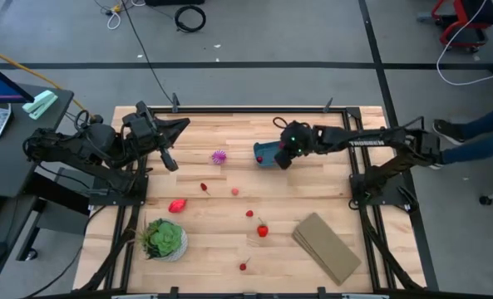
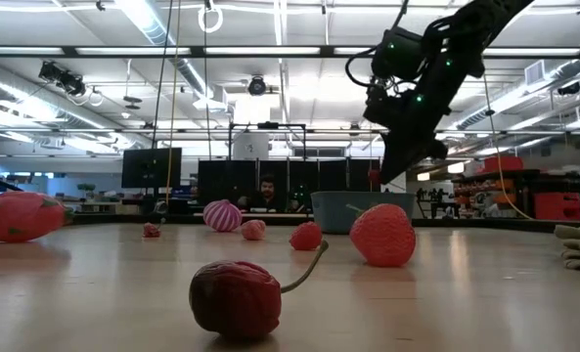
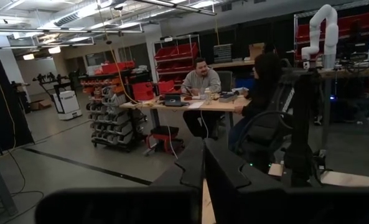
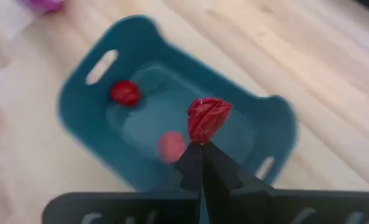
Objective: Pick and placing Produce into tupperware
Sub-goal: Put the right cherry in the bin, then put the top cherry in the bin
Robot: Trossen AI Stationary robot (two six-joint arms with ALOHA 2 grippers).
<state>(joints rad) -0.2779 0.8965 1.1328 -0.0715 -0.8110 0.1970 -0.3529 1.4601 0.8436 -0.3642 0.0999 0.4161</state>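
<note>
Closest to the low camera, a dark red cherry (image 2: pixel 236 298) lies on the surface while the right gripper (image 4: pixel 203 146), jaws pinching a red piece (image 4: pixel 207 118), hangs over the teal tupperware (image 4: pixel 84 102); released off-centre, it could bounce out

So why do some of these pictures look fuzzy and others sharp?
Right wrist view: motion-smeared, the teal tub and red piece soft-edged. Low view: the near cherry is sharp, bright ceiling strip lights glare overhead. High view: evenly lit, faint shadows.
</note>
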